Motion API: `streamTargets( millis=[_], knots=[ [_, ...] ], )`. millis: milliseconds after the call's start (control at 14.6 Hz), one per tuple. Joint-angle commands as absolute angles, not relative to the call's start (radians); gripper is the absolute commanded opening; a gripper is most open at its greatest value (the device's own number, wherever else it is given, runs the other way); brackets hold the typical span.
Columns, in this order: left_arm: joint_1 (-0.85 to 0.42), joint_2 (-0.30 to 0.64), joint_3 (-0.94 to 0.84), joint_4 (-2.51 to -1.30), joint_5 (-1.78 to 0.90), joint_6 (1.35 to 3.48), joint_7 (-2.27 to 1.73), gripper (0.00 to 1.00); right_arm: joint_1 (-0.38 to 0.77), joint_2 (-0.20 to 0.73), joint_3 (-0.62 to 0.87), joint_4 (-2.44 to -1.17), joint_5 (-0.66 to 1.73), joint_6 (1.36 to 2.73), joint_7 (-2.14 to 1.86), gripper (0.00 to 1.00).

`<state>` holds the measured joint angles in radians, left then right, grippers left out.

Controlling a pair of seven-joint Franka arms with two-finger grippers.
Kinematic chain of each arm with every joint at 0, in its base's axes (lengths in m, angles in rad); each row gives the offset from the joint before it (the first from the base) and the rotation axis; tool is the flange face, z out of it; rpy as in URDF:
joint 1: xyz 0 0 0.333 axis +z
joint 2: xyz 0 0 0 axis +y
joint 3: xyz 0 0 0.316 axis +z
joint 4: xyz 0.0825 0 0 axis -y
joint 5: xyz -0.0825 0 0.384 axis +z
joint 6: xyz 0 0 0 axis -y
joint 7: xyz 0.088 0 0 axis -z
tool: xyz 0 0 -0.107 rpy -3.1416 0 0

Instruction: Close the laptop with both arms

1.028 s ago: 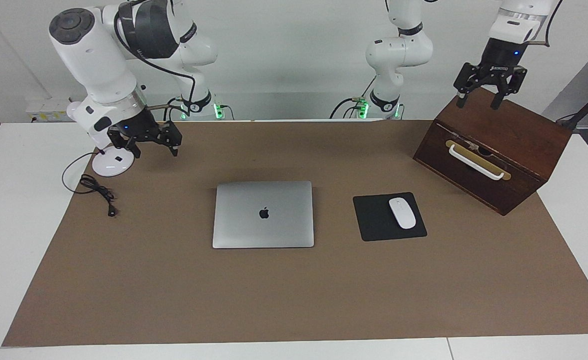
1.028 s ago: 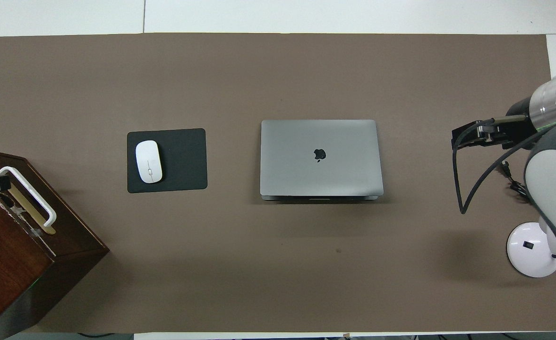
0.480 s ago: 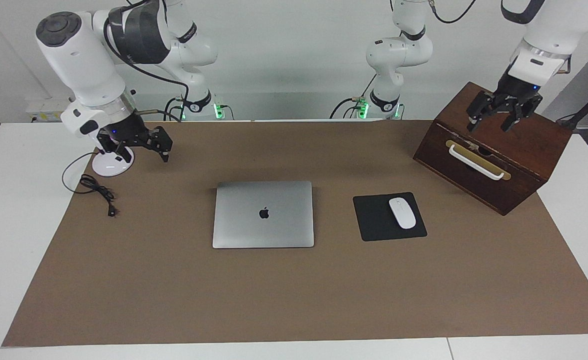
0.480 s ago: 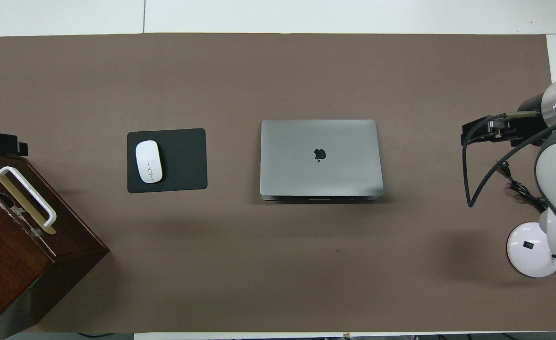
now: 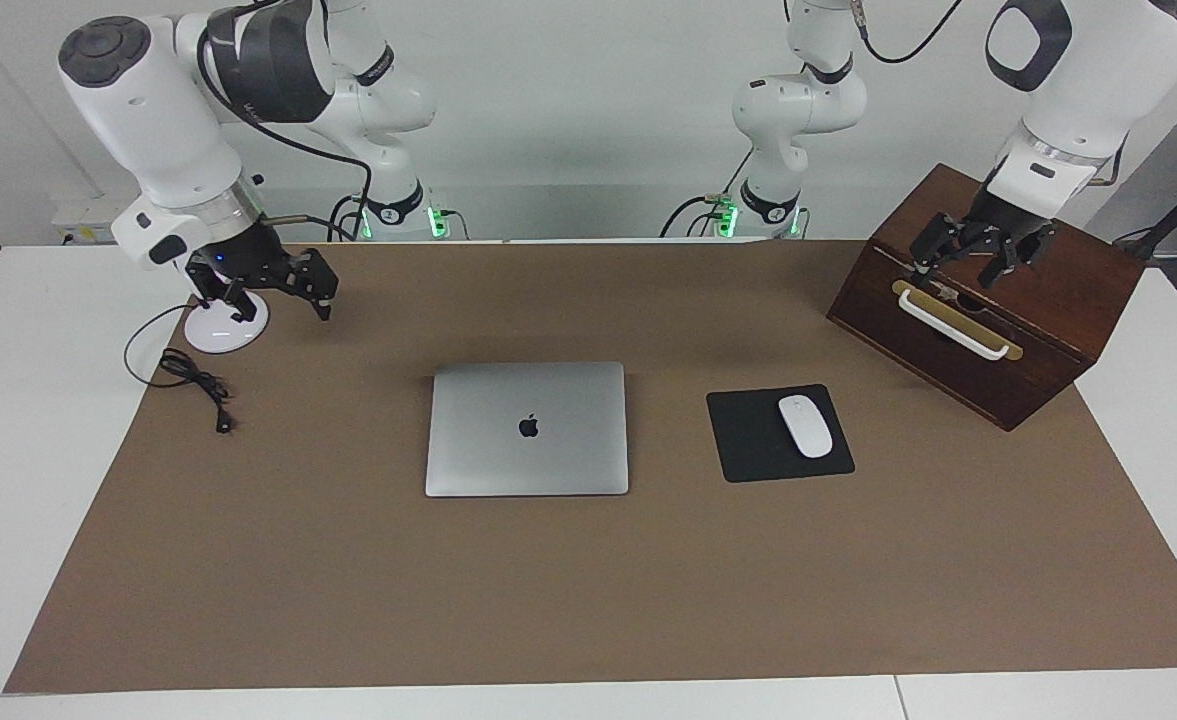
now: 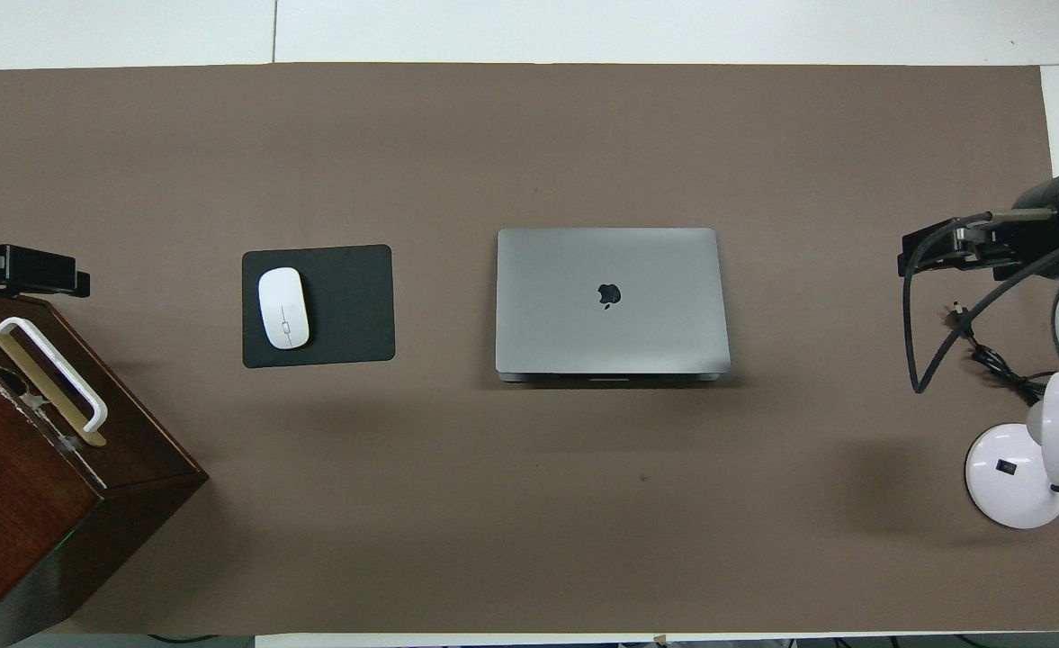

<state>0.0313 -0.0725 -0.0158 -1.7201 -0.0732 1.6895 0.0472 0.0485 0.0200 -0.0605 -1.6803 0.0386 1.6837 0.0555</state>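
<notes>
The silver-grey laptop point(image 5: 527, 429) lies shut and flat in the middle of the brown mat, apple logo up; it also shows in the overhead view point(image 6: 610, 301). My right gripper point(image 5: 278, 306) hangs open and empty over the mat beside a white round base, well away from the laptop; in the overhead view it point(image 6: 929, 254) is at the mat's edge. My left gripper point(image 5: 960, 270) is open and empty, just over the top front edge of a wooden box; in the overhead view it point(image 6: 34, 270) is a black bar.
A black mousepad point(image 5: 748, 440) with a white mouse point(image 5: 805, 426) lies beside the laptop toward the left arm's end. The dark wooden box point(image 5: 1048, 290) has a white handle point(image 5: 951, 325). A white round base point(image 5: 226, 328) and a black cable point(image 5: 193, 378) lie at the right arm's end.
My left gripper has come down from above the box to its top front edge. My right gripper has drawn a little farther from the laptop. The laptop has not moved.
</notes>
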Motion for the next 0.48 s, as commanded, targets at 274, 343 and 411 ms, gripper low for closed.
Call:
streamTargets(
  millis=[274, 343, 411],
  knots=[
    [0.021, -0.092, -0.009, -1.736, -0.051, 1.684, 0.032, 1.0, 0.041, 0.014, -0.061, -1.675, 0.026, 1.663, 0.049, 1.0],
    [0.02, -0.092, -0.008, -1.736, -0.051, 1.684, 0.032, 1.0, 0.046, 0.012, -0.061, -1.674, 0.028, 1.658, 0.051, 1.0],
    [0.02, -0.091, -0.005, -1.735, -0.051, 1.686, 0.032, 1.0, 0.051, 0.011, -0.06, -1.671, 0.029, 1.654, 0.051, 1.0]
  ],
)
